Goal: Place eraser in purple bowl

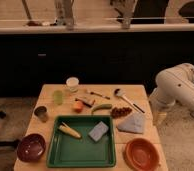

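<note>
The eraser (86, 99), a small tan block with a darker face, lies on the wooden table (50, 92) near its middle back, beside a small orange item (78, 106). The purple bowl (31, 147) sits empty at the table's front left corner. My white arm (179, 89) stands off the right side of the table. My gripper (160, 118) hangs down beside the table's right edge, well away from the eraser and the bowl.
A green tray (65, 155) at the front holds a yellow corn cob (70, 131) and a blue-grey pad (98, 131). An orange bowl (141, 153) sits front right. A grey cloth (132, 123), spoon (125, 97), white cup (72, 83), green cup (58, 96) and metal cup (41, 112) stand around.
</note>
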`<state>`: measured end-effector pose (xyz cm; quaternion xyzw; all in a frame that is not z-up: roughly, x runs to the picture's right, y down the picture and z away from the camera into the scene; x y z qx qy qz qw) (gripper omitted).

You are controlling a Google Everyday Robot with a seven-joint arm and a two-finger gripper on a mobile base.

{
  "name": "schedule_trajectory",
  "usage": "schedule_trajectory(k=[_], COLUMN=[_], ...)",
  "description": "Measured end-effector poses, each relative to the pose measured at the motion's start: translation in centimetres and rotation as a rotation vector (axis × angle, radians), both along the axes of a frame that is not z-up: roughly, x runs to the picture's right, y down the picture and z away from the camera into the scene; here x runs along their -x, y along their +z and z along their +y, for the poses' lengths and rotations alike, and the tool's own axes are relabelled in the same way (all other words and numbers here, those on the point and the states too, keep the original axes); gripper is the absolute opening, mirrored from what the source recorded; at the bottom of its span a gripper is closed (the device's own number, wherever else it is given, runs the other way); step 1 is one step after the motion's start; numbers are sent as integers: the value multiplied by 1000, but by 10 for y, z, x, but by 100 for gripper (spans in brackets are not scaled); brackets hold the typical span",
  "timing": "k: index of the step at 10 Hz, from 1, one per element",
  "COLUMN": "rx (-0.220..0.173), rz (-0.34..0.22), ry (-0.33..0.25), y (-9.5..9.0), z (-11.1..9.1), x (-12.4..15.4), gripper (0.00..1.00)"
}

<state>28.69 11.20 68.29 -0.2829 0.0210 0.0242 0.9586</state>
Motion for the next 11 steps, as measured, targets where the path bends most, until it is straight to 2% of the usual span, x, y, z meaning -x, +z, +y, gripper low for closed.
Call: schedule_trajectory(k=[9,11], rx=[0,-1], rz=[0,5], ry=[0,2], y=[0,1], z=[0,0], x=[0,7], gripper=[80,80])
